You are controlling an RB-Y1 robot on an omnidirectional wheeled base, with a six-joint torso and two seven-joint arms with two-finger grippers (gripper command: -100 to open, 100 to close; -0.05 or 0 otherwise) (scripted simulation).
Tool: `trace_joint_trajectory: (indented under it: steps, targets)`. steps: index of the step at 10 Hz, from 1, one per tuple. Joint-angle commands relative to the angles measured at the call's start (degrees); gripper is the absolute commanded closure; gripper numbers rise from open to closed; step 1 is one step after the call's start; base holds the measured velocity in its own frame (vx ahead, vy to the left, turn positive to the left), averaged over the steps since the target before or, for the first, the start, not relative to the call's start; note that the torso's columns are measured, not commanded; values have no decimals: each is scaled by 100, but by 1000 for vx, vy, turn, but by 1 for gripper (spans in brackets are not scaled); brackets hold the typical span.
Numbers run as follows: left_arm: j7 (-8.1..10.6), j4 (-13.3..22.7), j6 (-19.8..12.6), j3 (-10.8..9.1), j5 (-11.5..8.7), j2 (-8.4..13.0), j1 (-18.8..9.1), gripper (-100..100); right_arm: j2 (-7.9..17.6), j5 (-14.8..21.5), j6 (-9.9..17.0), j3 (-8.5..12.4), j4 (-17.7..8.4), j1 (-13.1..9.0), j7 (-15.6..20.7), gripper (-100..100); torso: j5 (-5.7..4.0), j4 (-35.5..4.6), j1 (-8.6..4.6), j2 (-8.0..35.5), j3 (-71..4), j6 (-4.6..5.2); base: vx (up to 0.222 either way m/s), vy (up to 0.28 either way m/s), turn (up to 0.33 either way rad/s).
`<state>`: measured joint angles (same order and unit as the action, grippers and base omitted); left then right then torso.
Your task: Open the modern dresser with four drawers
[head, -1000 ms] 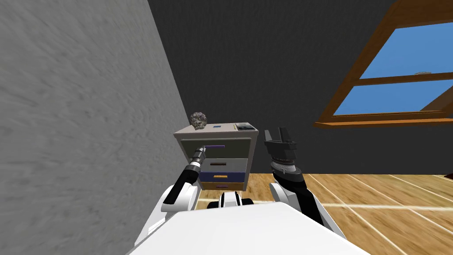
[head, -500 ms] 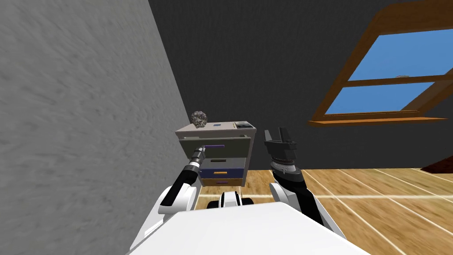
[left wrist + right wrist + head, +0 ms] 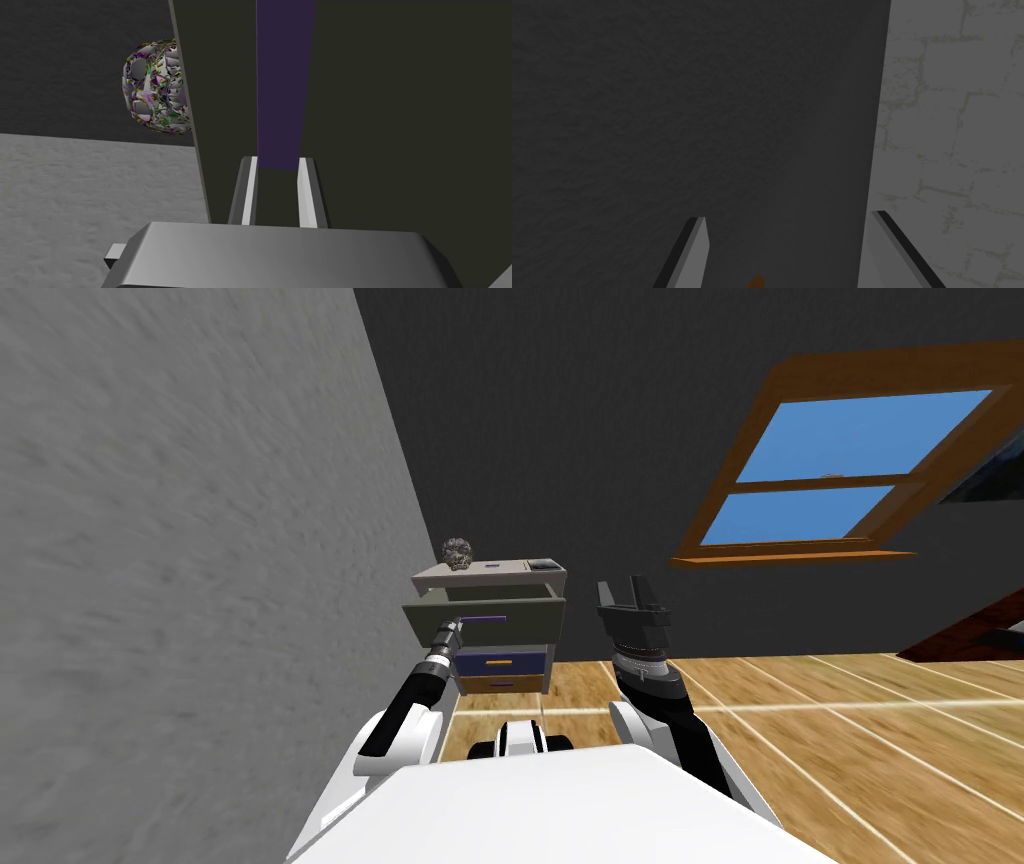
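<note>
A grey dresser stands in the corner, its top drawer slid well out from the body. My left gripper is shut on the end of that drawer's purple bar handle. The left wrist view shows the handle squeezed between my left gripper fingers against the dark drawer front. Below are a blue drawer and a tan one, both closed. My right gripper is raised beside the dresser, open and empty, as the right wrist view confirms.
A mottled, skull-like ornament and flat items sit on the dresser top; the ornament also shows past the drawer's edge. A grey wall runs close on the left. Wooden floor spreads to the right under a window.
The top drawer has slid further out with my left gripper on its handle, now covering the grey second drawer. I have backed away and turned, so the dresser looks smaller.
</note>
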<state>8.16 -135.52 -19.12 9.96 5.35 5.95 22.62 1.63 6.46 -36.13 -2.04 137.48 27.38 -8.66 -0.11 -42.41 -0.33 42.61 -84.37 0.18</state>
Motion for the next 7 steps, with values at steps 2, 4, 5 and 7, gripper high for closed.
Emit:
trace_joint_trajectory:
  steps: [2, 4, 5, 7]
  targets:
    - [39, -449, -385, 31, 19, 46, 69, -100, 0, 0, 0, 0, 0, 1, 0, 0, 1, 10, 10, -53, -30, -10, -17, 11, -7]
    - [62, -730, -630, 51, 34, 72, 103, -100, 0, 0, -1, 0, 1, 4, 0, 0, 6, 24, 28, -96, -64, -13, 70, 1, -1]
    - [73, -871, -753, 61, 41, 85, 120, -100, 0, 0, -1, 0, 2, 4, 0, 0, 9, 19, 32, -65, -43, -15, 51, 7, -6]
    - [96, -1152, -998, 82, 56, 111, 155, -100, 0, 0, -1, 0, 1, 3, 0, 0, 11, 5, 35, -14, -8, -19, 29, 7, -5]
